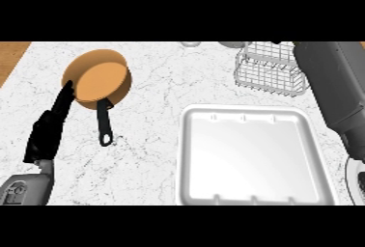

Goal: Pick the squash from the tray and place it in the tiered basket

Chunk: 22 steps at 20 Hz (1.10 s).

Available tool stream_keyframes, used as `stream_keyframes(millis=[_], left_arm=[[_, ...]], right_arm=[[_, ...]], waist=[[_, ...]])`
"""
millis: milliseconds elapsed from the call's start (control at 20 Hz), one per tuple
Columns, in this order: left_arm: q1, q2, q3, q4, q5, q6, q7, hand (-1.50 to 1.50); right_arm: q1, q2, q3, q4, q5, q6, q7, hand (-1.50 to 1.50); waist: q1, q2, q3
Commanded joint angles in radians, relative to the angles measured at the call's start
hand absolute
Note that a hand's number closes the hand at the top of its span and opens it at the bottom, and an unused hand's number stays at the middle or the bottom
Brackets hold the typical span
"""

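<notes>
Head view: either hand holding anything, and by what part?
Left hand holds nothing: fingers straight, beside the pan. The right forearm reaches toward the tiered basket; its hand is out of view, so cannot tell. Tray shows no squash.

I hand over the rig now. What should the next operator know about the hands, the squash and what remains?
Left hand: open, resting at the view's left beside the pan.
Right hand: not in view; the right forearm stretches over the tiered basket toward the top edge.
Tray: no squash on it.
Squash: visible nowhere; whether it is held or already in the basket cannot be told.
Done: squash is off the tray.
Left: confirm it sits in the basket.
</notes>
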Motion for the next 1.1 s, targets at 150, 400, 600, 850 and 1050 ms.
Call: stream_keyframes(millis=[150, 400, 600, 850, 1050], left_arm=[[0.056, -0.026, -0.019, -0.041, -0.031, 0.016, -0.005, 0.00], [0.020, -0.030, 0.002, -0.004, -0.024, 0.013, -0.020, 0.00], [0.025, -0.013, 0.016, -0.053, -0.025, 0.004, 0.029, 0.00], [0.053, 0.001, 0.049, 0.017, 0.001, -0.028, -0.055, 0.00], [0.056, -0.014, 0.038, -0.029, -0.029, 0.008, -0.006, 0.00]], right_arm=[[0.084, 0.006, -0.079, -0.035, -0.063, -0.141, -0.083, -1.50], [0.077, -0.006, -0.132, -0.072, -0.102, -0.235, -0.129, -1.50], [0.090, -0.007, -0.117, -0.203, -0.092, -0.242, -0.064, -1.50], [0.101, -0.081, -0.161, -0.348, -0.124, -0.145, 0.091, -1.50], [0.268, -0.092, -0.213, -0.556, -0.222, -0.060, 0.147, -1.50]], waist=[[-0.001, 0.000, 0.000], [-0.004, 0.001, 0.000], [-0.011, -0.006, 0.000], [-0.025, -0.010, -0.001], [-0.047, -0.018, 0.000]])
